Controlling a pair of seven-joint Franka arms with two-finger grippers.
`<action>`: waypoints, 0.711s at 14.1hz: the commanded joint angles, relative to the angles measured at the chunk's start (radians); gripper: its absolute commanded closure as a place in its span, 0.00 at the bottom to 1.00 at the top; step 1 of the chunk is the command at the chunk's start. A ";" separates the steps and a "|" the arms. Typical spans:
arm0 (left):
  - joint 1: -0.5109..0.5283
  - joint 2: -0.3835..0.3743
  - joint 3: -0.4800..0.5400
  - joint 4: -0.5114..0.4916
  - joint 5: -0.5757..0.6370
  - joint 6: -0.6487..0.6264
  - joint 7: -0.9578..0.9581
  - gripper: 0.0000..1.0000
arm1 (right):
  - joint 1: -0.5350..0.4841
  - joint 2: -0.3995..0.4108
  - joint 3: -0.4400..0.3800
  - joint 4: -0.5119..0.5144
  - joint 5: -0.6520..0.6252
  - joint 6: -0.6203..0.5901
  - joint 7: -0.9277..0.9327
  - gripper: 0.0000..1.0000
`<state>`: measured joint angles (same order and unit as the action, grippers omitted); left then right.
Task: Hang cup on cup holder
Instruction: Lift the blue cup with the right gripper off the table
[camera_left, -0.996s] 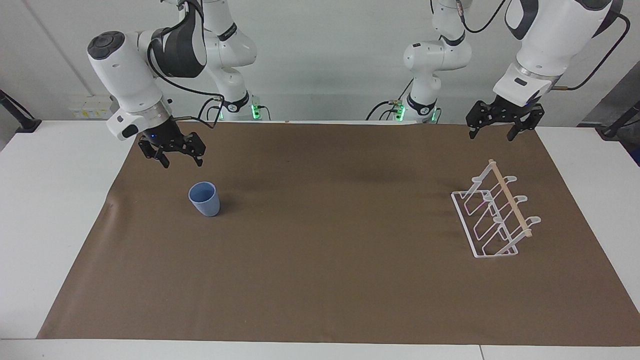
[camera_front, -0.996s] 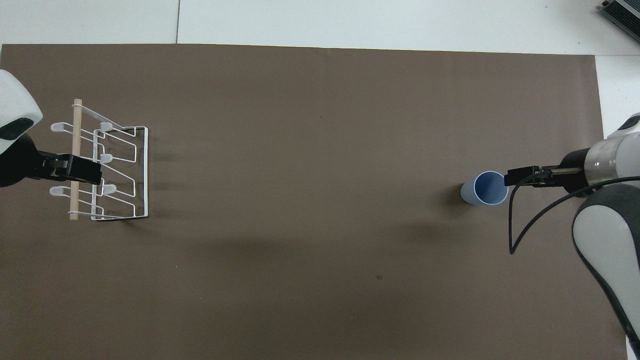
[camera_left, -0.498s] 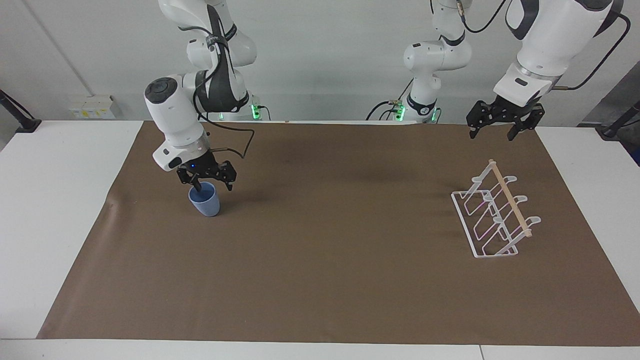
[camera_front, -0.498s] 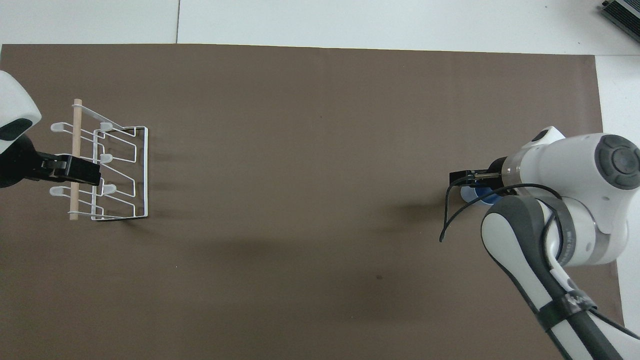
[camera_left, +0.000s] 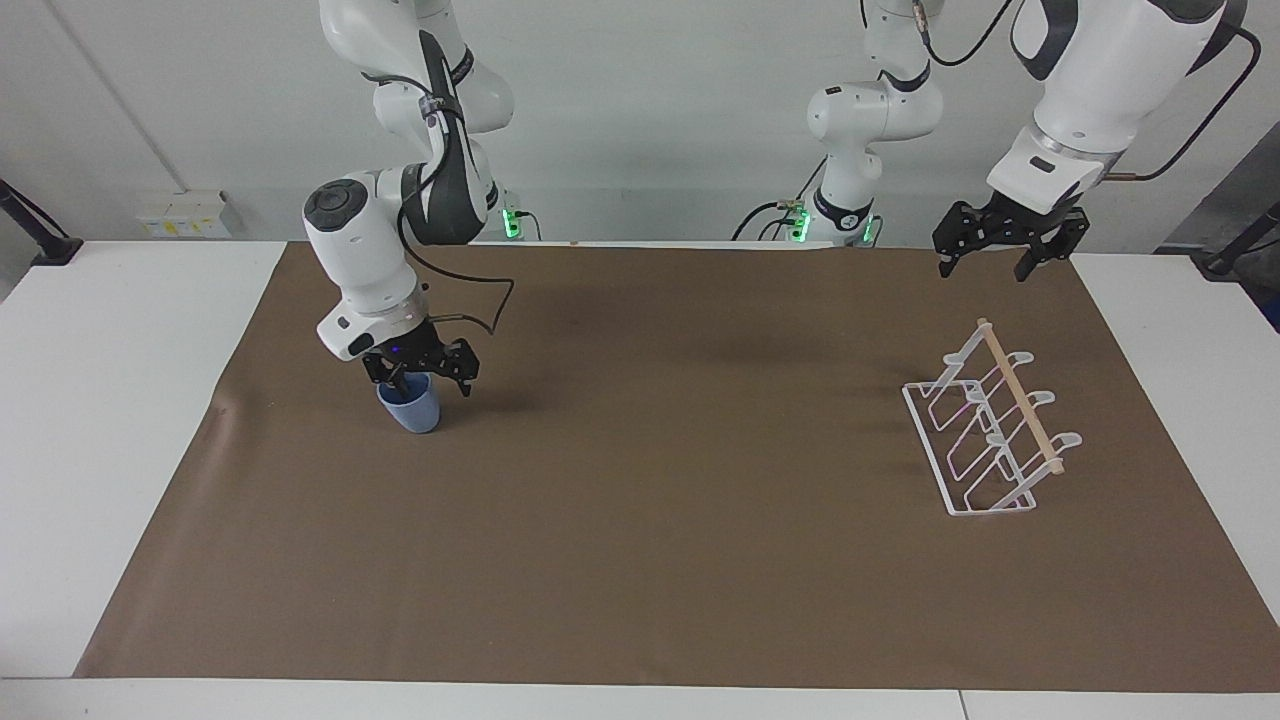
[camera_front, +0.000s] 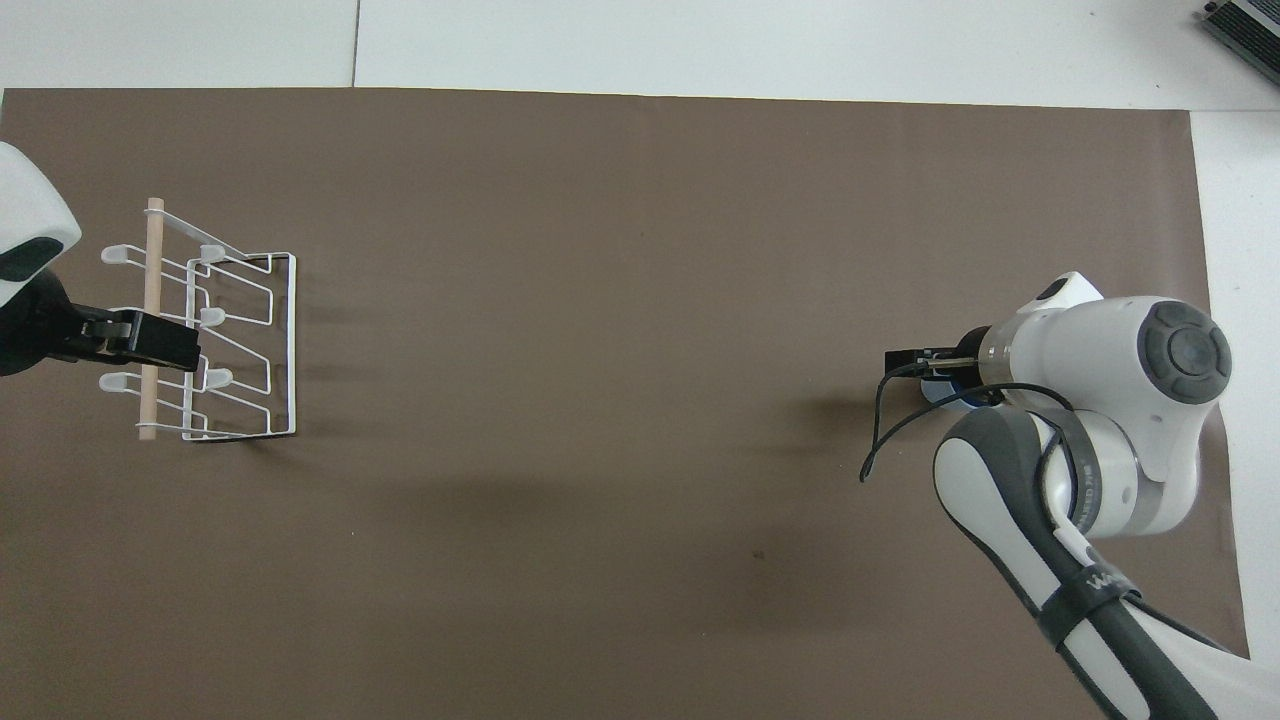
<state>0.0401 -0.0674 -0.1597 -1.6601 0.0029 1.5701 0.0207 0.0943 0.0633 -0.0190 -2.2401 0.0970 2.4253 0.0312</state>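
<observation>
I count one cup, light blue, with one finger of the right gripper inside its mouth and the other outside the wall; one cup holder, white wire, well apart from those fingers; one wooden rod across its top; one brown mat; one white table; two arms, so two grippers, the left gripper being the second; prong count on the holder I cannot tell exactly.

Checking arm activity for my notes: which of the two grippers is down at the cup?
The right gripper: it is down at the rim of the blue cup. The left gripper hangs high in the air near the cup holder, waiting.
</observation>
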 joint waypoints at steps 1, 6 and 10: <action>0.014 -0.037 -0.006 -0.047 -0.011 0.010 -0.004 0.00 | -0.008 -0.010 0.004 -0.038 0.013 0.040 -0.011 0.47; 0.012 -0.054 -0.006 -0.079 -0.011 0.024 -0.004 0.00 | -0.008 -0.010 0.002 -0.035 0.013 0.020 -0.013 1.00; 0.012 -0.060 -0.006 -0.092 -0.011 0.030 -0.005 0.00 | -0.013 -0.002 0.002 -0.001 0.026 -0.012 -0.016 1.00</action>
<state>0.0416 -0.0883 -0.1602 -1.7045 0.0029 1.5740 0.0206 0.0908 0.0579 -0.0226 -2.2598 0.0976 2.4396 0.0311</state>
